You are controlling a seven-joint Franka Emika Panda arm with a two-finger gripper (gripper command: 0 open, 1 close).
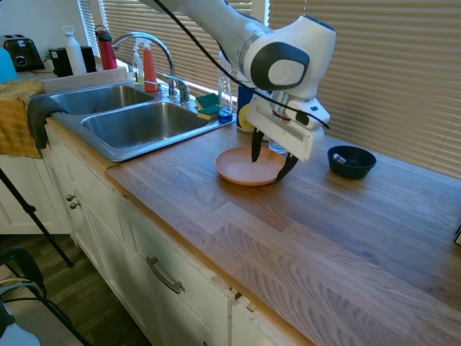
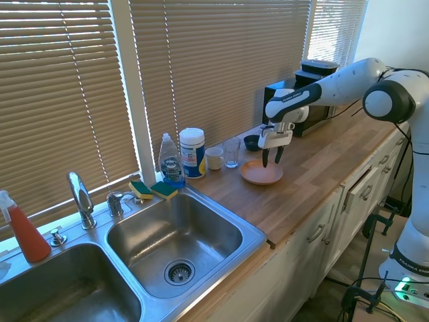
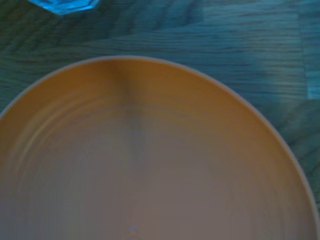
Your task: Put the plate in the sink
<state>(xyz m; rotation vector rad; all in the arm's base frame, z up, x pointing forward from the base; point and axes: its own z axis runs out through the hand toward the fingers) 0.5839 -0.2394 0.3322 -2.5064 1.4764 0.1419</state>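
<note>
Dish-soap bottle (image 2: 171, 163) label possibly read "Dawn"; print too small to confirm. Plate (image 1: 241, 166), round, matte peach, low rim, lay on the wood-plank tabletop (image 1: 302, 238) beside the stainless double-basin sink (image 1: 144, 124). Gripper (image 1: 271, 163) fingers spread open, straddling the plate's far rim.

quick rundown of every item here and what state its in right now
plate: flat on the wooden counter, empty, not lifted
gripper: open, fingers straddling the plate's rim, one inside and one outside
sink: both basins empty, no water running from the faucet
drinking glass: upright, looks empty
dark blue bowl: upright on the counter
dish soap bottle: upright, partly full
sponges: lying at the sink's edge
</note>
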